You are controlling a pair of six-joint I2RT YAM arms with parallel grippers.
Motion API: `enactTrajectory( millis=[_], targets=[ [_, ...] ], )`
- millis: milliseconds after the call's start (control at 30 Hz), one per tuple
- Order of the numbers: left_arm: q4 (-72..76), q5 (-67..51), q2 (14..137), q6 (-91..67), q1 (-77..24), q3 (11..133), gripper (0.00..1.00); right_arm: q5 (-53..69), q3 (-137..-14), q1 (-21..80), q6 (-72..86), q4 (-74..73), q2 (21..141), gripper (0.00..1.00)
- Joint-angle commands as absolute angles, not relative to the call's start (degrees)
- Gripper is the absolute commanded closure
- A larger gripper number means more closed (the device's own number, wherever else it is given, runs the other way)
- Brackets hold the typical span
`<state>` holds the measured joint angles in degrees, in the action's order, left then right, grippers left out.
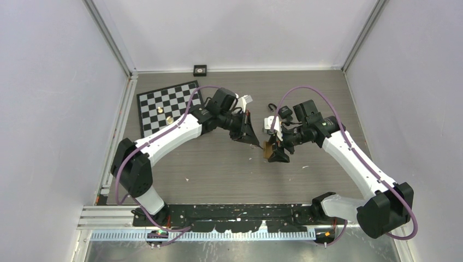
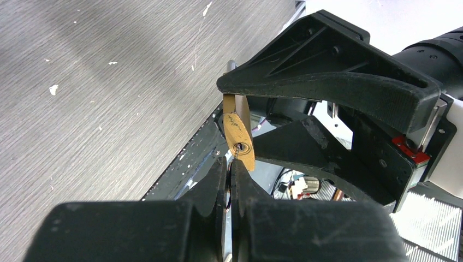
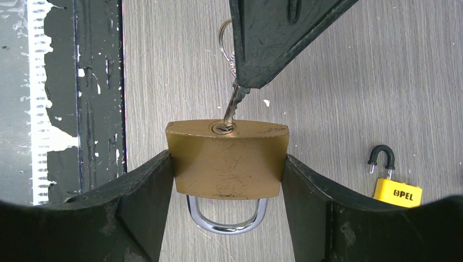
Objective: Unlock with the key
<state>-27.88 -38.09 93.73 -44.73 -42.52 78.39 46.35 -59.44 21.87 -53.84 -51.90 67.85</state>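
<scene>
A brass padlock (image 3: 226,164) with a steel shackle (image 3: 226,222) is clamped by its two sides between my right gripper's (image 3: 226,158) fingers, held above the table. The shackle looks seated in the body. My left gripper (image 2: 229,164) is shut on a small silver key (image 3: 233,106). The key's tip sits in the keyhole on the padlock's bottom face (image 2: 241,147). In the top view the left gripper (image 1: 253,140) and right gripper (image 1: 275,153) meet at the padlock (image 1: 267,147) mid-table. A key ring (image 3: 224,38) shows beside the left finger.
A yellow padlock (image 3: 397,191) with an open black shackle lies on the table, to the right in the right wrist view. A checkerboard (image 1: 169,107) with two small brass pieces lies at the back left. A small black square object (image 1: 200,69) sits at the back wall.
</scene>
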Motion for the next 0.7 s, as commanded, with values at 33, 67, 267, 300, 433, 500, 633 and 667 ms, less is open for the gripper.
enactTrajectory(
  millis=[33,67,267,300,433,500,633,667],
  targets=[
    [-25.8,-38.5,91.7,-44.4,-42.2,77.6,1.0,51.1,-60.6,21.7,-53.3,-47.5,66.5,1.0],
    [-25.7,-38.5,91.6,-44.4,-42.3,77.6,1.0,51.1,-60.6,21.7,-53.3,-47.5,66.5,1.0],
    [-25.4,-38.6,90.9,-44.1,-42.6,77.3,1.0,51.0,-61.0,21.7,-53.3,-47.8,67.3,1.0],
    [-25.3,-38.5,90.7,-44.0,-42.7,77.2,1.0,51.0,-61.1,21.7,-53.3,-47.9,67.6,1.0],
    [-25.1,-38.6,90.4,-43.9,-42.8,76.8,1.0,51.0,-61.3,21.7,-53.0,-47.9,67.8,1.0],
    [-25.0,-38.6,90.2,-43.9,-42.8,76.7,1.0,50.7,-61.5,21.7,-52.8,-47.9,68.0,0.99],
    [-25.0,-38.4,90.1,-43.8,-43.0,76.6,1.0,50.7,-61.6,21.7,-52.7,-47.9,68.3,0.99],
    [-25.0,-38.3,90.2,-43.7,-43.0,76.6,1.0,50.8,-61.6,21.7,-52.7,-47.9,68.3,0.99]
  ],
)
